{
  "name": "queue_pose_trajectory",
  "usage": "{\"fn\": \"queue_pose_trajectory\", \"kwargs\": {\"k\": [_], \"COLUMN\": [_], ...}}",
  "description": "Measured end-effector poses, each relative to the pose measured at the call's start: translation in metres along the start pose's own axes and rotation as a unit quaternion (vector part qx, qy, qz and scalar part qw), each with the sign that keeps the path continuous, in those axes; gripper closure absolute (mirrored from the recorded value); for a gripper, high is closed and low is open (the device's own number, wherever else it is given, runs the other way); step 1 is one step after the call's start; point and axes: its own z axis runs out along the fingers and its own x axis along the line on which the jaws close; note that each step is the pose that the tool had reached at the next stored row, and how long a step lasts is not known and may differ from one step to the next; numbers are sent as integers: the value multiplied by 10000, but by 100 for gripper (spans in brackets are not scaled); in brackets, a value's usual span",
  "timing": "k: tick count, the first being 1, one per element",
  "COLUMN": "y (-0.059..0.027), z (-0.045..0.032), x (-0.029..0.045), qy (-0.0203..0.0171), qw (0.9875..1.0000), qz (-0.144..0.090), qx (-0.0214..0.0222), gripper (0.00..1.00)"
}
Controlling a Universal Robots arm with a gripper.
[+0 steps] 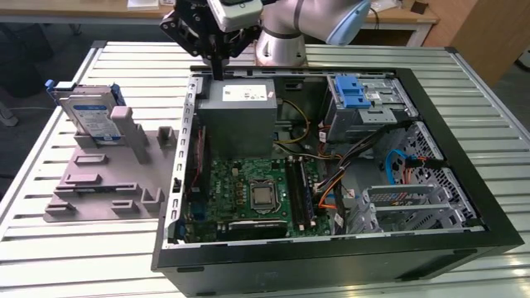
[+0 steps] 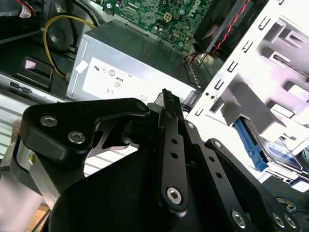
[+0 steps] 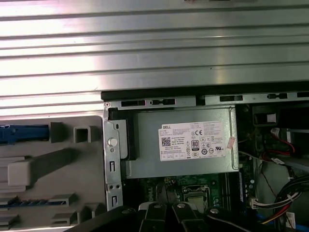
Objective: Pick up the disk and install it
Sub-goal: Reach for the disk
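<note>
The disk (image 1: pixel 88 116) stands on edge in a slot of a gray holder block (image 1: pixel 108 180) at the exterior view's left. Its blue-and-white label faces the camera and blue rails run along its edges. Nothing grips it. In the second wrist view the disk (image 2: pixel 277 152) shows among the holder block's pale ribs, with a blue rail along its near edge.

The holder block lies flat on the slatted metal bench (image 1: pixel 74 261), just beside the open computer case (image 1: pixel 468 155). Several other raised slots and pegs stand on it.

The claw (image 1: pixel 220 73) hangs well apart from the disk, above the far rim of the computer case and over the gray power supply (image 1: pixel 240 115), which carries a white sticker. Its fingers are drawn close together into a narrow tip and hold nothing. In the first wrist view the power supply (image 3: pixel 183 145) lies face-on to the camera, inside the case wall, with the claw's black links in front of it.

Deeper in the case sits the green motherboard (image 1: pixel 248 192). Toward the exterior view's right is a metal drive cage (image 1: pixel 360 99) with a blue latch, and loose cables (image 1: pixel 331 167) run between the two. The arm (image 1: pixel 311 22) rises behind the case's far side.
</note>
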Motion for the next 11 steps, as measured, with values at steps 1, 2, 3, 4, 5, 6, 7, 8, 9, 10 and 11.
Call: {"fn": "queue_pose_trajectory", "kwargs": {"k": [1,2,3,4,5,6,7,8,9,10,11], "y": [-1,-2,-3,-3,-4,-5,-6,-6,-7,-8,-9], "z": [0,0,0,0,0,-1,-1,-1,-1,-1,-1], "x": [11,22,34,44,54,64,74,83,94,105,116], "qy": [0,0,0,0,0,0,0,0,0,0,0], "qw": [10000,10000,10000,10000,10000,10000,10000,10000,10000,10000,10000], "qz": [0,0,0,0,1,1,0,0,0,0,0], "qx": [0,0,0,-1,0,0,0,0,0,0,0], "gripper": [89,89,89,89,89,89,89,89,89,89,89]}}
